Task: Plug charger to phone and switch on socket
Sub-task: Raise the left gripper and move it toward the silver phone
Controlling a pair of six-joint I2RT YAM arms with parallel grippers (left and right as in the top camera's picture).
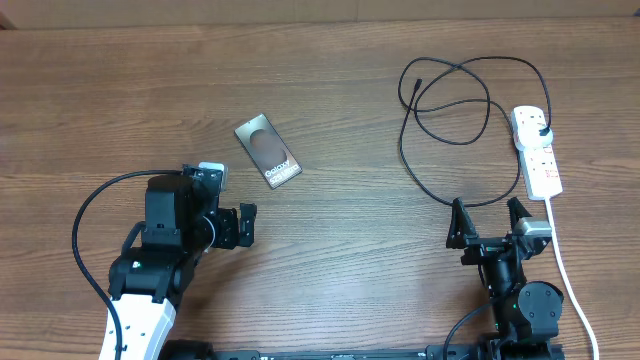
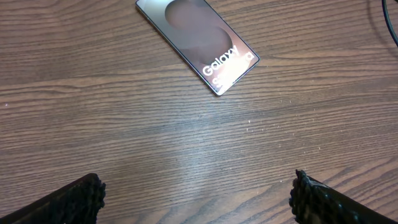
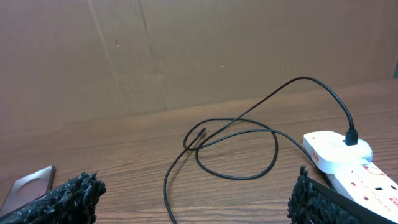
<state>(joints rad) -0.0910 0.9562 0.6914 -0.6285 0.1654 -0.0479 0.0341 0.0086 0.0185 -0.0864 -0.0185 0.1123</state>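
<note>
Though slack, thin black looping charger [image 3: 305, 78]

1. The overhead camera is looking straight down from high above, taking in the whole counter [image 1: 330, 90] at once.
2. The left wrist camera is hanging close over the wood, tilting down and forward at the phone [image 2: 198, 42], which overhead is also showing.
3. The right wrist camera is sitting low, facing nearly level across the counter toward the charger [image 3: 304, 78] and socket [image 3: 336, 152], both shared with overhead.
</note>
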